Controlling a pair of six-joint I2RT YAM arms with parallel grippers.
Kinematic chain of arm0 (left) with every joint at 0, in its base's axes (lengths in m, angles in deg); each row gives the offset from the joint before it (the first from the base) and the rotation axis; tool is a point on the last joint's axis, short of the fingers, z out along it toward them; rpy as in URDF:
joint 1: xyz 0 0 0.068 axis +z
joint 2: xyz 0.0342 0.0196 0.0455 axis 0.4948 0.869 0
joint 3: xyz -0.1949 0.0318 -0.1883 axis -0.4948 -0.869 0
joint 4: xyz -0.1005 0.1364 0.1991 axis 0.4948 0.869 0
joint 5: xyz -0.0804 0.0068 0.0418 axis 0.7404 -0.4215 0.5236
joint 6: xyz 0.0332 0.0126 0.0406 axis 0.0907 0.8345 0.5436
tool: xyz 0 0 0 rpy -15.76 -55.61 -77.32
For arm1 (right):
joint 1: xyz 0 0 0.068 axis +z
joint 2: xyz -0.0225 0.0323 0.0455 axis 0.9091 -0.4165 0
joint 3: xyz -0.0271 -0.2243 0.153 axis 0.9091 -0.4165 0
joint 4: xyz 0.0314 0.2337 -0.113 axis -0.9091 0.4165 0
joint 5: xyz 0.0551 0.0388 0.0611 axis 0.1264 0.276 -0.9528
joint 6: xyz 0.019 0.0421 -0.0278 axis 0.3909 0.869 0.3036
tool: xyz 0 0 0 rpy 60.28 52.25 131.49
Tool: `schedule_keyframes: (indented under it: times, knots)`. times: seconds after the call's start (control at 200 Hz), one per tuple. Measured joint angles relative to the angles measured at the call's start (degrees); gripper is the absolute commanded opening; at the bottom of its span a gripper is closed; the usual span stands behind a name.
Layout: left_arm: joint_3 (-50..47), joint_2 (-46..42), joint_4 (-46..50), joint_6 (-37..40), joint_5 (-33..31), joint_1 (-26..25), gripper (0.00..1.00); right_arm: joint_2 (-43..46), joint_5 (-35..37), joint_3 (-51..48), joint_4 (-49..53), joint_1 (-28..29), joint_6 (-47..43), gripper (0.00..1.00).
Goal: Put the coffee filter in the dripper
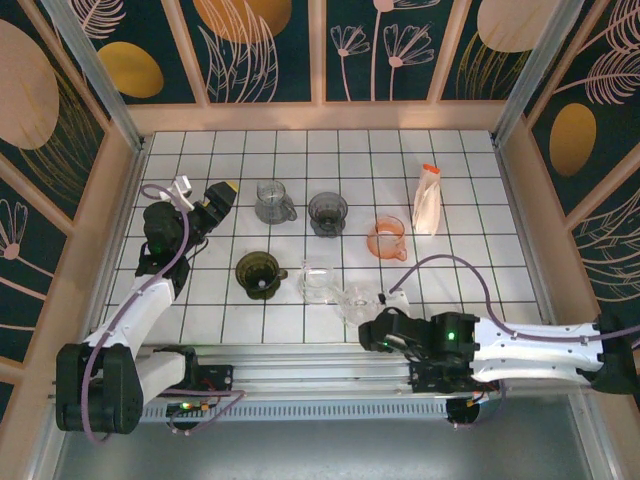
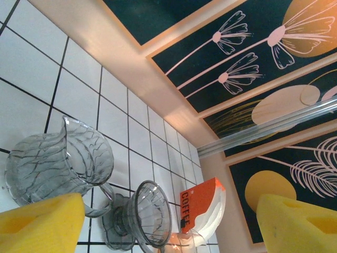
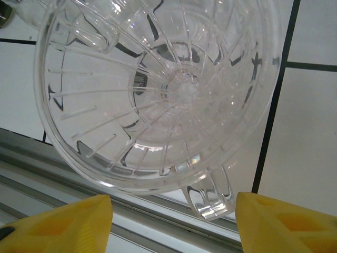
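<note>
The coffee filter pack (image 1: 427, 198), orange and white and marked COFFEE, stands upright at the back right; the left wrist view has it (image 2: 202, 205) beyond a smoky grey dripper (image 2: 142, 216). A clear dripper (image 1: 358, 297) sits near the front edge. My right gripper (image 1: 370, 318) is right in front of it, open, and in the right wrist view the dripper's small handle (image 3: 210, 196) lies between the yellow fingers (image 3: 58, 226) without touching them. My left gripper (image 1: 222, 193) hovers open at the back left, with nothing between its fingers (image 2: 37, 226).
More vessels stand on the tiled table: a grey pitcher (image 1: 273, 202), the smoky dripper (image 1: 328, 213), an orange dripper (image 1: 387, 238), a dark green dripper (image 1: 259, 273) and a clear pitcher (image 1: 318, 283). A metal rail (image 3: 105, 211) runs along the near edge.
</note>
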Motion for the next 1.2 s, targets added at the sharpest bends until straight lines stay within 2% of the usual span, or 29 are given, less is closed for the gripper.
schedule_keyframes:
  times: [0.405, 0.736, 0.836, 0.996, 1.201]
  knots:
    - [-0.48, 0.92, -2.08, -0.94, 0.22, 0.0, 0.85, -2.38, 6.29, -0.94, -0.48, 1.22, 0.74, 0.6]
    - [-0.7, 0.94, -2.36, -1.42, 0.22, 0.0, 0.85, -2.67, 7.3, -2.36, -3.91, 0.02, -3.61, 0.39]
    - [-0.74, 0.94, -2.62, -1.53, 0.48, 0.0, 0.85, -3.08, 7.41, -2.36, -4.5, 0.02, -4.02, 0.38]
    - [-0.81, 0.94, -2.97, -1.53, 1.03, 0.0, 0.85, -3.39, 7.82, -2.36, -4.52, 0.02, -4.2, 0.31]
    - [-0.96, 1.2, -3.1, -1.53, 1.05, 0.0, 0.85, -4.39, 8.59, -2.34, -4.37, 0.09, -3.72, 0.18]
